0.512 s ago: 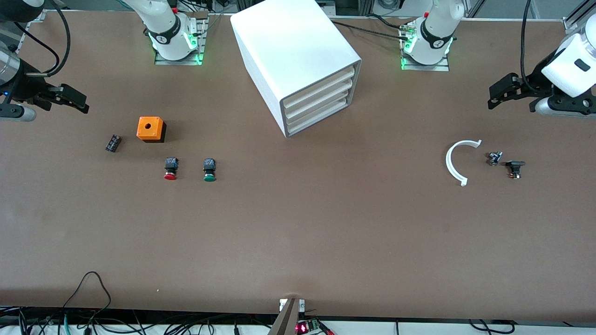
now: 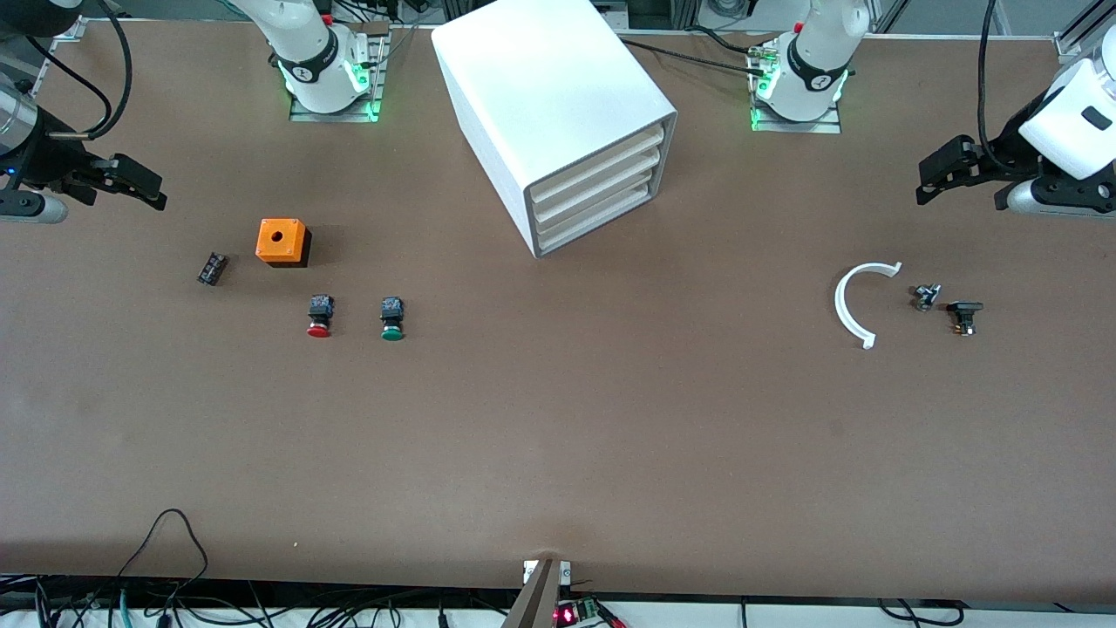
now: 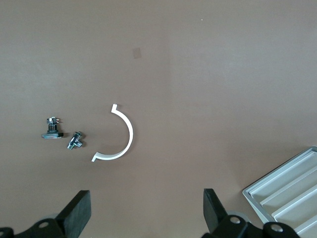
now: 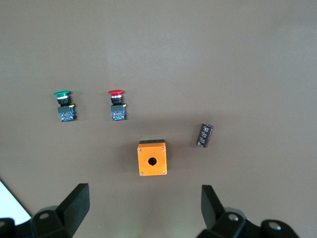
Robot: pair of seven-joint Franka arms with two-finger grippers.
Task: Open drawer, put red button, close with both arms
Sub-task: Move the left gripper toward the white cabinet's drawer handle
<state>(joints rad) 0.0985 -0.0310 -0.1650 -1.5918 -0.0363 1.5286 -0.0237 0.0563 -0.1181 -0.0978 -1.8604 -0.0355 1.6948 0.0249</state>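
Note:
The white cabinet (image 2: 558, 105) stands mid-table between the arm bases, its cream slat drawers (image 2: 602, 187) all shut; a corner shows in the left wrist view (image 3: 287, 191). The red button (image 2: 319, 317) lies on its side beside the green button (image 2: 392, 319), nearer the front camera than the orange box (image 2: 282, 241); the right wrist view shows it too (image 4: 117, 104). My right gripper (image 2: 144, 185) is open and empty, up over the right arm's end of the table. My left gripper (image 2: 937, 174) is open and empty over the left arm's end.
A small black cylinder part (image 2: 212, 268) lies beside the orange box. A white half-ring (image 2: 854, 301), a small metal part (image 2: 925, 296) and a black part (image 2: 963, 316) lie toward the left arm's end. Cables run along the table's front edge.
Both grippers have stayed in place. Nothing on the table has moved.

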